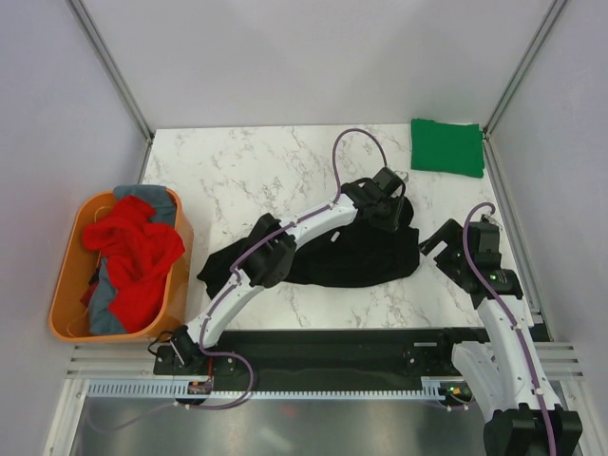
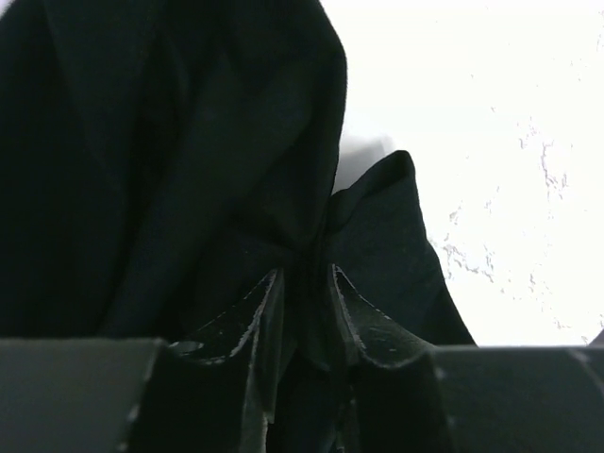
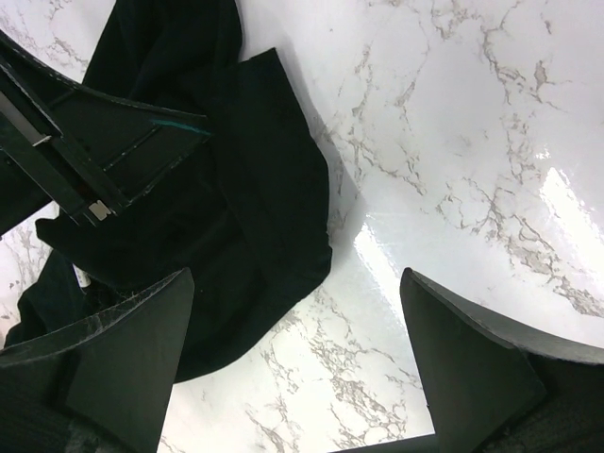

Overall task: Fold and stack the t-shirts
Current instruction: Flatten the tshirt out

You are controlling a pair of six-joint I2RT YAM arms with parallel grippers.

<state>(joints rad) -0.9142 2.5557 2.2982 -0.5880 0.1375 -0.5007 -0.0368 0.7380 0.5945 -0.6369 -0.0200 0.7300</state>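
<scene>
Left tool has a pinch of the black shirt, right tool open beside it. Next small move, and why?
Probably lower the right tool onto the black t-shirt edge below it and close. The left tool pinches only one bunched fold, the shirt lies crumpled, and the right tool stands open. A second grip would likely let the pair spread it flat.

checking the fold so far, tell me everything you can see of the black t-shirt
The black t-shirt is soft, matte cloth, crumpled and unfolded, spread across the middle of the marble table. The left gripper pinches a bunched fold at its far right end; the left arm crosses above it.
</scene>
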